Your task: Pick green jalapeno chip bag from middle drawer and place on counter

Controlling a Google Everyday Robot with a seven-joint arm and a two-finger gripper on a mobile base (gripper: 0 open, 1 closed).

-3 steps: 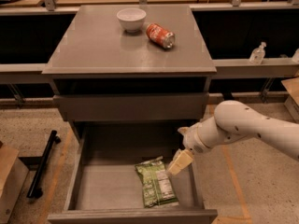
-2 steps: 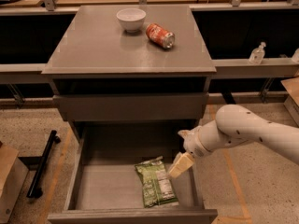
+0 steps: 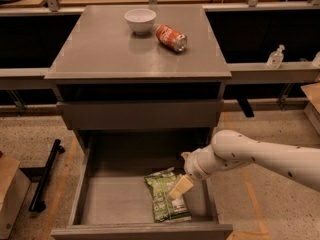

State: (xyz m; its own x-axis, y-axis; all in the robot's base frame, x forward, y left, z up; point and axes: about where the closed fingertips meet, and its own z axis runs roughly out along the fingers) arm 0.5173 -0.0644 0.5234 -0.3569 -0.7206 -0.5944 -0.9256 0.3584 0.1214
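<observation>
While pincer [image 3: 180, 186] seemingly touches bag [image 3: 161, 206], drawer [image 3: 83, 184] open

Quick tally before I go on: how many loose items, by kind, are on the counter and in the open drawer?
Bowl: 1, on the counter
Soda can: 1, lying on the counter
Chip bag: 1, in the open drawer
Total: 3
The gripper is down in the drawer, over the chip bag's right side.

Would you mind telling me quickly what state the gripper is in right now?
Gripper: open; it hangs over the green jalapeno chip bag lying in the open middle drawer.
</observation>
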